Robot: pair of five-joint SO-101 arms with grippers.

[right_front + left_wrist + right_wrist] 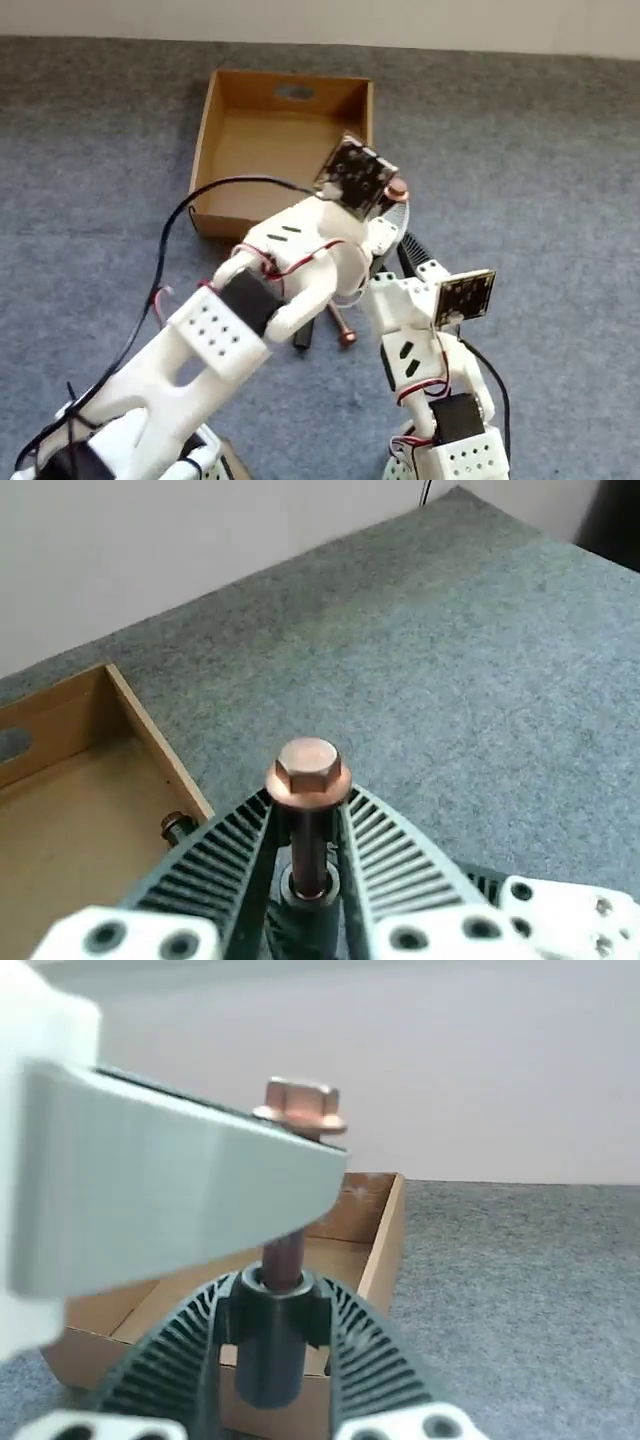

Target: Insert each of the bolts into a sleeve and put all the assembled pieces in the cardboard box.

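one overhead, two wrists near bolt [308,772]

Grey carpet [560,150] covers surface; plain pale wall [150,540] behind; soft even light

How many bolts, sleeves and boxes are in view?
Bolts: 2, held bolt in left gripper, loose bolt on carpet
Sleeves: 2, held sleeve in right gripper, loose sleeve on carpet, partly hidden
Cardboard box: 1
Total: 5; small dark part by the box wall uncounted, unclear.

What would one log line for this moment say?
left gripper: shut on bolt | right gripper: shut on sleeve | bolt shank inside sleeve top | loose bolt: on table
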